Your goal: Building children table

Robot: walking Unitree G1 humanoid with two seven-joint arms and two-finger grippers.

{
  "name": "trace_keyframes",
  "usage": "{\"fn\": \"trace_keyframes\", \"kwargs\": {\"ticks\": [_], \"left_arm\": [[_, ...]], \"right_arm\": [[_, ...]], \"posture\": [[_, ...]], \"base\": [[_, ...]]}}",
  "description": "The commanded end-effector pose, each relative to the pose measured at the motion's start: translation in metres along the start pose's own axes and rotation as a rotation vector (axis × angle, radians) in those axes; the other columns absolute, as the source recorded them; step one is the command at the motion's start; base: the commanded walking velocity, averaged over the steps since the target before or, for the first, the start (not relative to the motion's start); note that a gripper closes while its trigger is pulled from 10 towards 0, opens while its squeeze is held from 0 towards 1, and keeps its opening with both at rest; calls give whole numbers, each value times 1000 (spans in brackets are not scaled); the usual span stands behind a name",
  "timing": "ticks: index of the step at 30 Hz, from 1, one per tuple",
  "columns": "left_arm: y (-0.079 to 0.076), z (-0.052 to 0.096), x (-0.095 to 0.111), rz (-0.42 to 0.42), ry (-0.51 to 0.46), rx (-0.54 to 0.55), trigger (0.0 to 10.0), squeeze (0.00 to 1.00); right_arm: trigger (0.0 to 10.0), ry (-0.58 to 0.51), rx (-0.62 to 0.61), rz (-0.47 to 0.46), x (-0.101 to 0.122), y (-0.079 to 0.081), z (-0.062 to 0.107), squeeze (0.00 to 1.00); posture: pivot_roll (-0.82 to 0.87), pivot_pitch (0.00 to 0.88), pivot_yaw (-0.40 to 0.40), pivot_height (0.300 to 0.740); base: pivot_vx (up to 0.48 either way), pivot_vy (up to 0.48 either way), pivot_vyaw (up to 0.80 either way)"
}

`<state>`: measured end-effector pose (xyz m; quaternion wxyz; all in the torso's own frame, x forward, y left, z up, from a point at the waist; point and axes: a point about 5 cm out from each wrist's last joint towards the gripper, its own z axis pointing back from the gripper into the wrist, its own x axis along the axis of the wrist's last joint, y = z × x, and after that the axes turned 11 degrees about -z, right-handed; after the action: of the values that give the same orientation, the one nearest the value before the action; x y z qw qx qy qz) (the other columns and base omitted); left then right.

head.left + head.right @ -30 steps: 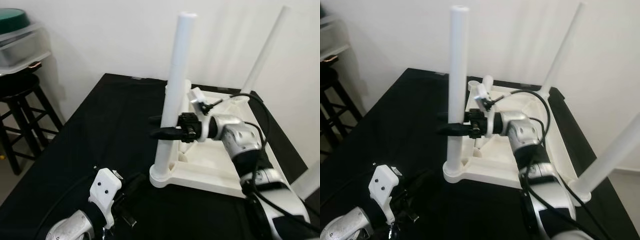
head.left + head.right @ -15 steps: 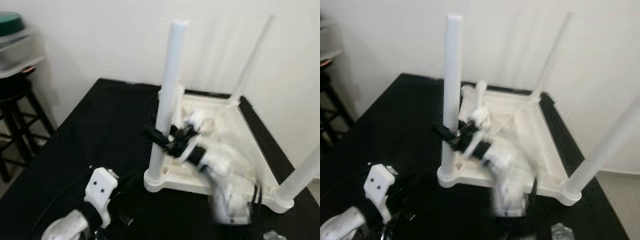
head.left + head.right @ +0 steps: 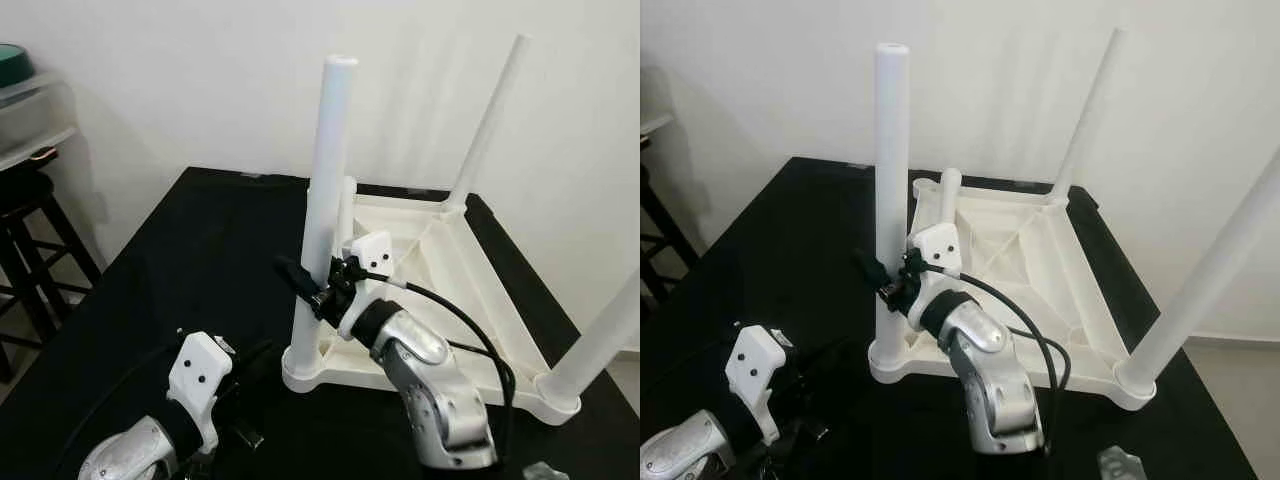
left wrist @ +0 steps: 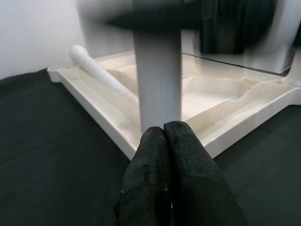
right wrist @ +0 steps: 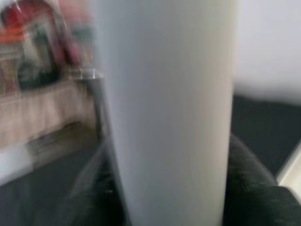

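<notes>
1. The right gripper [image 3: 312,287] is clamped on the near-left leg [image 3: 322,190] of the upturned children's table [image 3: 440,300], one black finger on each side of the white tube, low down and a little above its corner socket. In the right wrist view the tube passes straight between the fingers.
2. The left gripper [image 4: 164,155] has its two black fingers pressed together, holding nothing. It sits low over the black tabletop [image 3: 180,270], just short of the same corner and pointing at the foot of that leg.
3. What the coming move turns on — the leg's long axis stands upright while the right gripper crosses it roughly level. So any seating push would, I judge, run straight down that axis into the socket. The right arm is already on the leg; the left is near but apart from it.
4. The table lies top-down, white plastic with ribbed underside. Two more legs [image 3: 490,115] stand at its far and right corners, and a loose white tube [image 3: 946,195] lies along its left side.
</notes>
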<state>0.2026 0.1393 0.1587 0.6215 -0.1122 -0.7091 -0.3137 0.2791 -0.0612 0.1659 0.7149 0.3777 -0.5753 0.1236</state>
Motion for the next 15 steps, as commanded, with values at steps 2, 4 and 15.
{"fn": "trace_keyframes", "kwargs": {"ticks": [2, 4, 15], "left_arm": [[0, 1, -4, 11, 27, -2, 10000, 0], [0, 1, -4, 18, 32, -1, 10000, 0], [13, 11, -4, -178, 148, 198, 10000, 0]], "right_arm": [[10000, 0, 77, -109, -10, 16, 12, 1000], [10000, 7, 108, -88, -9, 19, 19, 1000], [10000, -28, 30, -55, -9, -11, 72, 1000]], "posture": [[111, 57, -73, 740], [104, 57, -73, 740], [55, 55, -76, 740]], "base": [[0, 0, 0], [0, 0, 0], [0, 0, 0]]}}
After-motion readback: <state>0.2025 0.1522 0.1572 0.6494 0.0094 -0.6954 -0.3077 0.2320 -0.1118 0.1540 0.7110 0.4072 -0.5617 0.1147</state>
